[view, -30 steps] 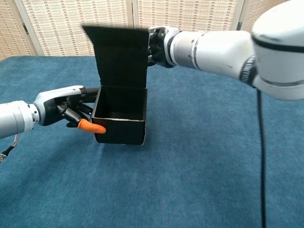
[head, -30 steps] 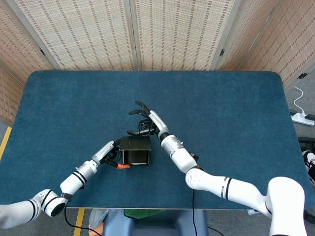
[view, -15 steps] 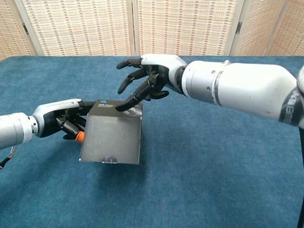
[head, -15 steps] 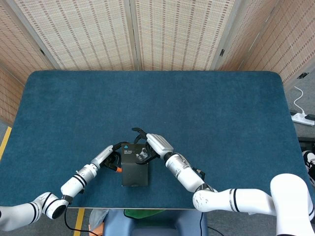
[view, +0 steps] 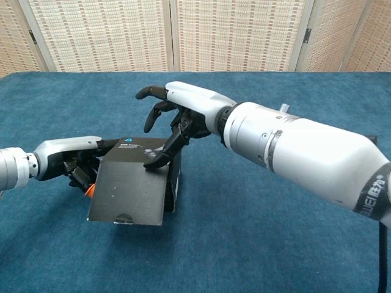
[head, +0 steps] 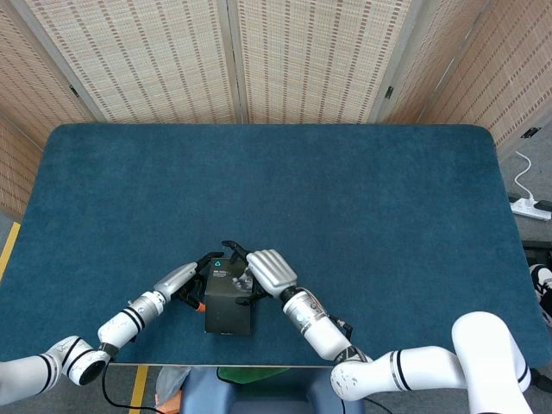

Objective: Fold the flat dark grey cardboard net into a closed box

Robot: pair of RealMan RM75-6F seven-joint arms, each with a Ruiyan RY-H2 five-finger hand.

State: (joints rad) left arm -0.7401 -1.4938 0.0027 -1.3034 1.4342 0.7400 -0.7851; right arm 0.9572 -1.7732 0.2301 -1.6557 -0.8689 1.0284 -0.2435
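The dark grey cardboard box (view: 129,186) stands near the table's front edge, seen also in the head view as the box (head: 229,304). Its lid (view: 135,160) is folded down over the opening and slopes forward, with its front flap hanging outside the front wall. My right hand (view: 181,114) hovers over the box with fingers spread, and only its thumb touches the lid; in the head view my right hand (head: 266,271) covers the box's right rear corner. My left hand (view: 71,160) grips the box's left side, partly hidden by the lid; my left hand (head: 185,279) appears left of the box.
The blue cloth table (head: 362,198) stretches wide behind and to the right of the box. Woven screens (head: 293,60) stand behind the table. A power strip (head: 533,207) lies on the floor at the right.
The lid stood upright a second ago; my right hand has swung it forward and down over the box. The box and both hands have shifted slightly toward the front edge.
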